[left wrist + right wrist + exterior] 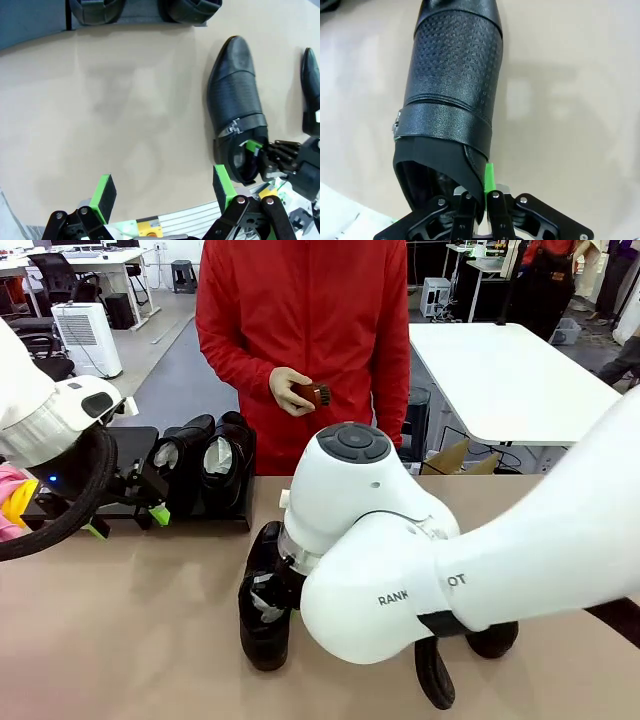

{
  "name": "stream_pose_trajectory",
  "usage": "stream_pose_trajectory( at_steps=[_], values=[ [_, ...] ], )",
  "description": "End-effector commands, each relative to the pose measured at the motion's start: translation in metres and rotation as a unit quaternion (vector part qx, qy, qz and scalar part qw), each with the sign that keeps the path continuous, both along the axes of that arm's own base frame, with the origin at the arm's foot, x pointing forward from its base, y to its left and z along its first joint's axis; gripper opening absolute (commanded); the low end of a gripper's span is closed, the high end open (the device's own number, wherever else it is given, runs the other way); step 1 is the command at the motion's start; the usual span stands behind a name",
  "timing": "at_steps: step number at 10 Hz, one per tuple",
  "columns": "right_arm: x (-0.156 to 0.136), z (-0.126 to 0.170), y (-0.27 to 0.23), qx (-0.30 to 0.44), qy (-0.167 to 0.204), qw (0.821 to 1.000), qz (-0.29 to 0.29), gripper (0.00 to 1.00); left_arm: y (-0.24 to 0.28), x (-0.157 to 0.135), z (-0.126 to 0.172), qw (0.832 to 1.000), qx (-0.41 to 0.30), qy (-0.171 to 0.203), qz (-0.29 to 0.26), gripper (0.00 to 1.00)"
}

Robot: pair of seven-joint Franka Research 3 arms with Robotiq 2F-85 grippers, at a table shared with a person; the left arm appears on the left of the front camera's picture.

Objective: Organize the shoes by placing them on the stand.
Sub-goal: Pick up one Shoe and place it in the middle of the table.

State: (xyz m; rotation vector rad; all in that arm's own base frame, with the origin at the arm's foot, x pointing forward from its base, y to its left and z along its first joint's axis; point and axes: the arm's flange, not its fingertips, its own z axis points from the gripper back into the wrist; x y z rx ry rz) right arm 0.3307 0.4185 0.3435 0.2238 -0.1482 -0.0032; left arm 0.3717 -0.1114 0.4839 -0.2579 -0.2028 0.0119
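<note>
Right gripper (481, 194) pinching opening rim of shoe (455, 75), near middle of table (120, 620). Left gripper (163, 188) spread wide, holding nothing, near stand (128, 445) at far left.

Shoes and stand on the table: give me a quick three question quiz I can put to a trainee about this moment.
1. True or false: the left gripper is shut on a shoe.
2. How many shoes sit on the stand? A one, B two, C four.
3. Which part of the textured shoe does the right gripper pinch?
Key: 1 false, it hangs open over bare table. 2 B. 3 the rim of the heel opening.
</note>
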Motion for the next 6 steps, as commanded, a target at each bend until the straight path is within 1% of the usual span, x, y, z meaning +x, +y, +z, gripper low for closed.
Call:
stream_pose_trajectory(
  at_steps=[1,2,4,6],
  values=[
    [0.006,-0.005,0.016,0.016,0.002,1.0,-0.006,0.03,0.0,0.002,0.002,1.0,0.001,-0.003,-0.005,1.0],
    [0.006,-0.009,0.012,0.016,0.008,1.0,-0.016,0.14,0.0,0.002,0.002,1.0,0.001,-0.003,-0.005,1.0],
    [0.005,-0.006,0.002,0.019,0.007,0.999,-0.031,0.44,0.0,0.002,0.002,1.0,0.001,-0.003,-0.005,1.0],
    [0.001,0.005,-0.01,0.034,0.01,0.998,-0.043,0.75,0.0,0.002,0.002,1.0,0.001,-0.003,-0.005,1.0]
  ],
)
